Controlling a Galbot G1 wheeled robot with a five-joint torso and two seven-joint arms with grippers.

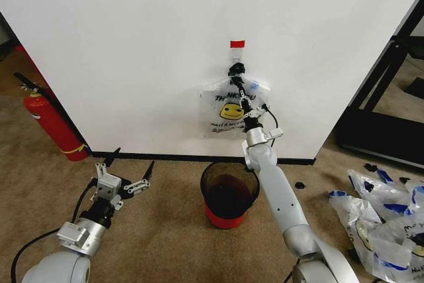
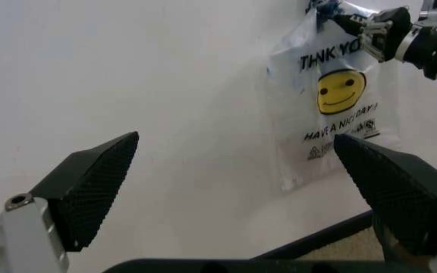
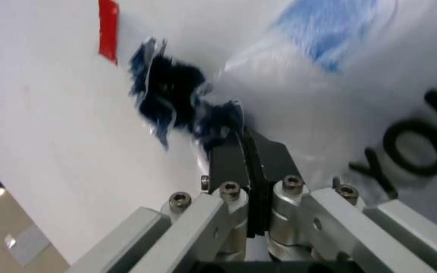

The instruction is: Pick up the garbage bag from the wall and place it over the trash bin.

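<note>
My right tool [image 1: 242,95] pinched shut on garbage bag [image 1: 225,112] at wall hook; trash bin [image 1: 228,194] below. Left tool [image 1: 130,166] wide, low.

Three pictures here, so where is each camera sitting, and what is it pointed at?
Head view: on the robot's head, looking down at the wall, the bag hanging there and the bin below; both arms show, left gripper low and open, right gripper at the bag's handles.
Left wrist view: on the left arm, facing the wall; its own open fingers frame the bag.
Right wrist view: on the right arm, close up, fingers shut on the bag.
Shared: all three see the bag.
</note>
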